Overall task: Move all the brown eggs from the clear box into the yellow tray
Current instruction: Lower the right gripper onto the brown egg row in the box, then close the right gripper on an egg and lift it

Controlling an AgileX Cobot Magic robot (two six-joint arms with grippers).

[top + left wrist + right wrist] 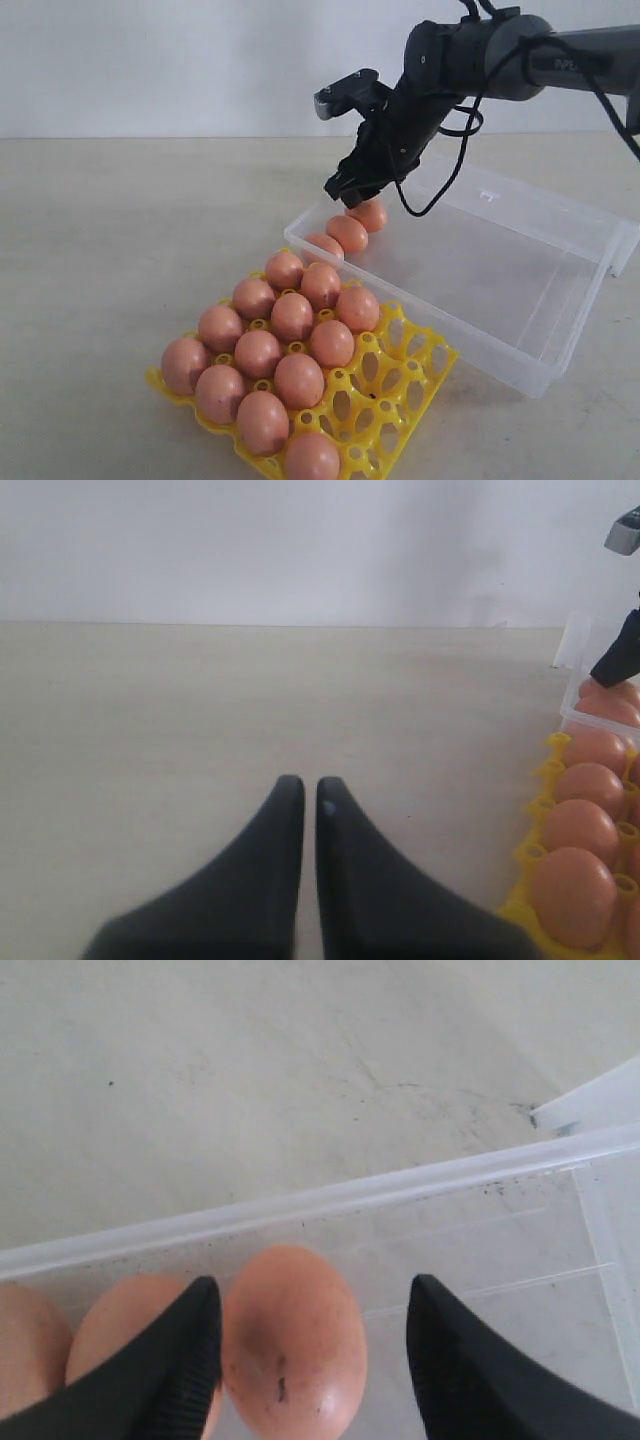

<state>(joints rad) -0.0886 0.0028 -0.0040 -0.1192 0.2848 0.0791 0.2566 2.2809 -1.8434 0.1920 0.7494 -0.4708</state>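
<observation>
Right gripper [315, 1290] standing spread, straddling end brown egg [295, 1340] between fingers inside clear box [400, 1175], lining up pinch; two more lying beyond one finger. Left gripper [303, 785] pressed together, idling well apart. Yellow tray [410, 380] sitting near, partly unfilled.
</observation>
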